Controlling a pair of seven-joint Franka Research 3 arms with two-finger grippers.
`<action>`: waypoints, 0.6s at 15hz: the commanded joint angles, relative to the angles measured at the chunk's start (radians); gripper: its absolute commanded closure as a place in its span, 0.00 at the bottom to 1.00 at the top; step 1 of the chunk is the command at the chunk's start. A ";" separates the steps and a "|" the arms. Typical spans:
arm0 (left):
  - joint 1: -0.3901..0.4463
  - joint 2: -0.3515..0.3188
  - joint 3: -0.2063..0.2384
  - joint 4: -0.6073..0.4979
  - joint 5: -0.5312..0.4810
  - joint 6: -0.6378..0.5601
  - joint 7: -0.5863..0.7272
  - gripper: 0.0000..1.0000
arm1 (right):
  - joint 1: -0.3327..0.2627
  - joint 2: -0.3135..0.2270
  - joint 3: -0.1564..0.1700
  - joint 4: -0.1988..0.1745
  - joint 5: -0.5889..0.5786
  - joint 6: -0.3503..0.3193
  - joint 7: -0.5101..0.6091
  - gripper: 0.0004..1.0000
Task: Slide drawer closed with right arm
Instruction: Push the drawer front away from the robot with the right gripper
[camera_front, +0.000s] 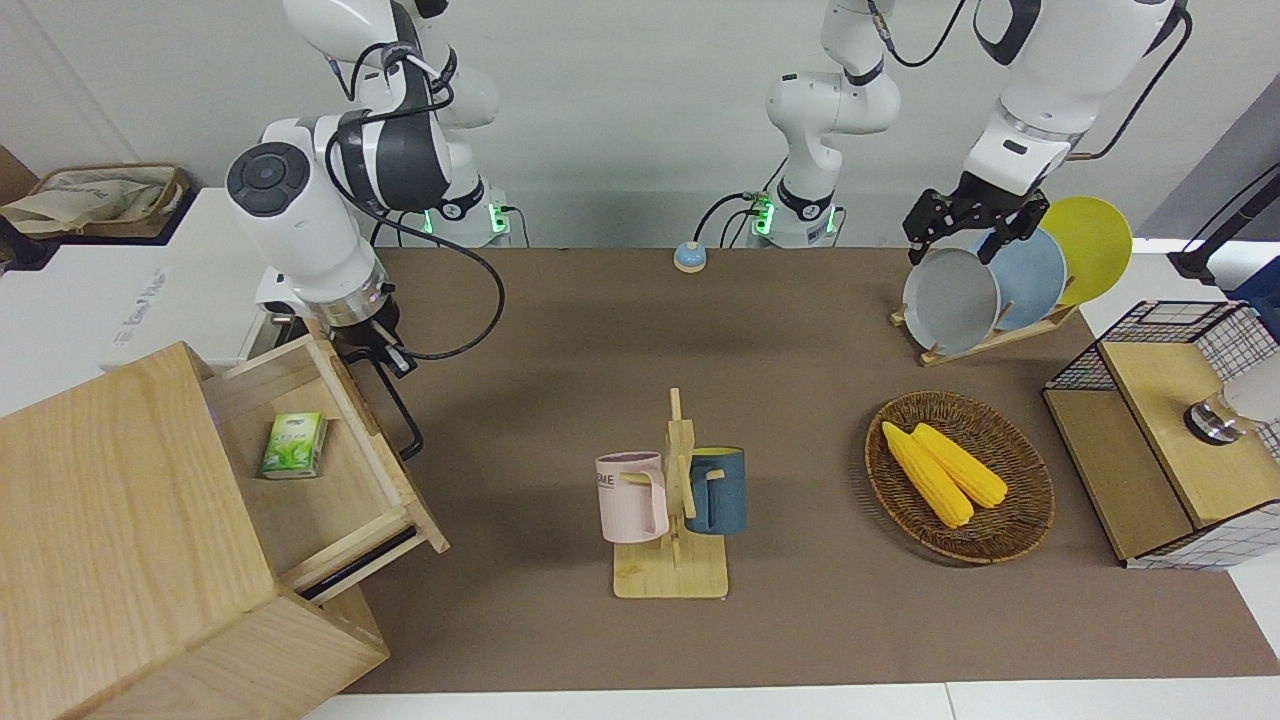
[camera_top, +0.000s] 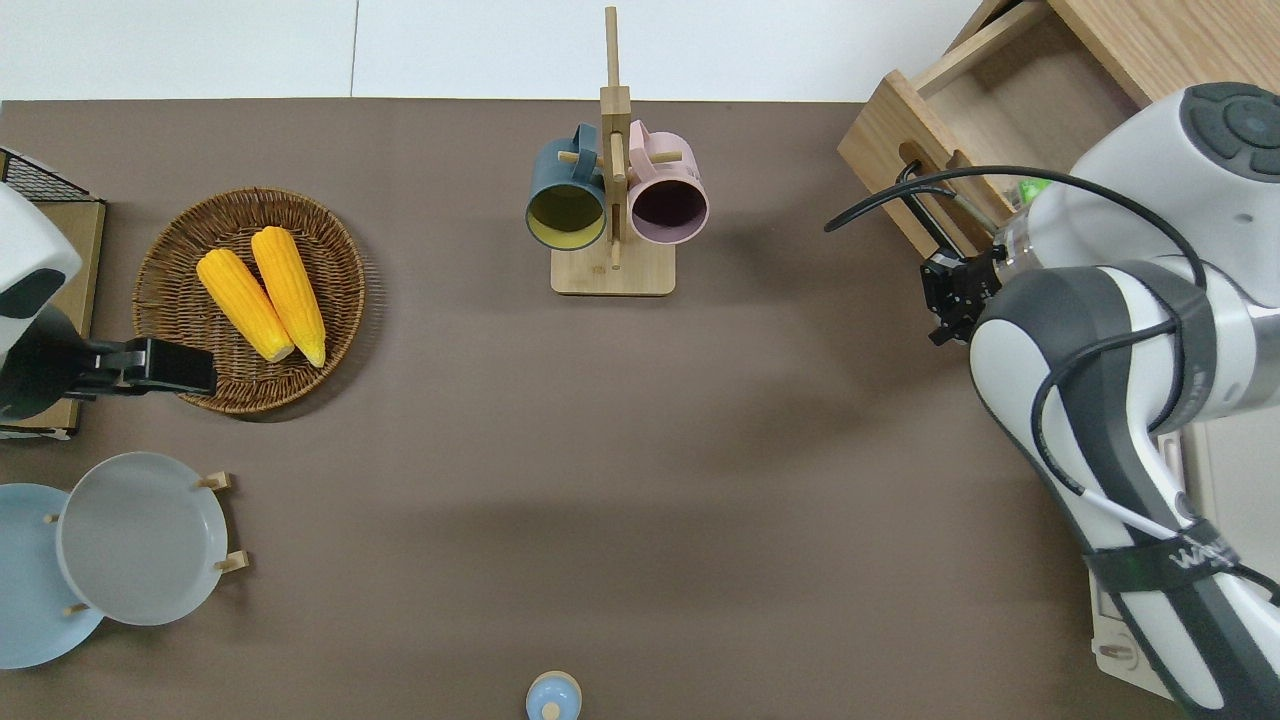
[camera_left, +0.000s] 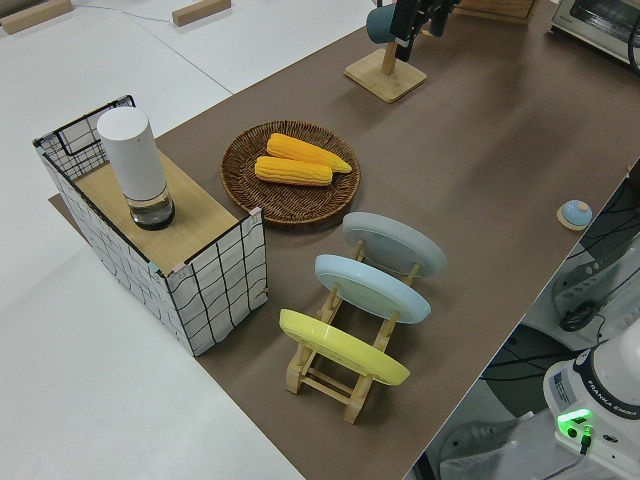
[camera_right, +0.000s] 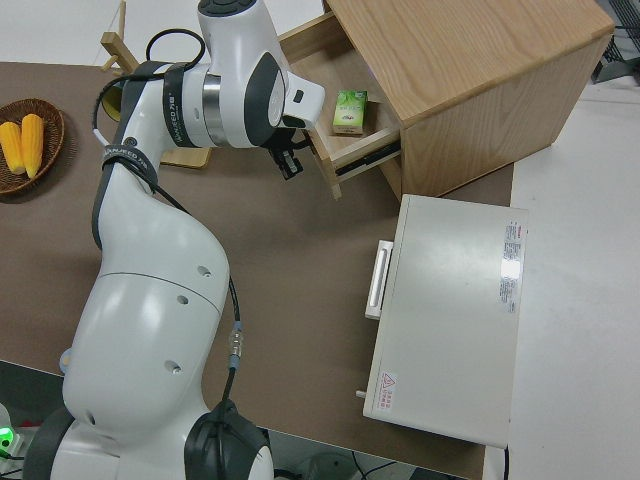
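Note:
The pale-wood drawer (camera_front: 385, 470) stands partly open from the big wood box (camera_front: 120, 520) at the right arm's end of the table. It holds a small green carton (camera_front: 293, 446). Its black bar handle (camera_front: 405, 420) runs along the front panel. My right gripper (camera_front: 385, 348) is at the end of the handle nearer to the robots, against the drawer front. It also shows in the overhead view (camera_top: 952, 297), beside the drawer (camera_top: 890, 150), and in the right side view (camera_right: 288, 160). I cannot tell whether it grips the handle. The left arm is parked, with its gripper (camera_front: 960, 235) open.
A white toaster oven (camera_front: 150, 280) stands beside the wood box, nearer to the robots. A mug rack (camera_front: 672, 500) with a pink and a blue mug is mid-table. A wicker basket (camera_front: 1010, 535) with corn, a plate rack (camera_front: 985, 335) and a wire-grid box (camera_front: 1160, 440) are toward the left arm's end.

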 joint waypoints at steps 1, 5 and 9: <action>-0.004 -0.008 0.004 0.002 0.013 -0.014 0.001 0.00 | -0.015 0.043 -0.019 0.069 0.010 -0.016 -0.036 1.00; -0.004 -0.008 0.002 0.002 0.013 -0.014 0.001 0.00 | -0.024 0.078 -0.034 0.129 0.010 -0.016 -0.049 1.00; -0.004 -0.008 0.004 0.002 0.013 -0.014 0.001 0.00 | -0.046 0.101 -0.031 0.166 0.010 -0.014 -0.070 1.00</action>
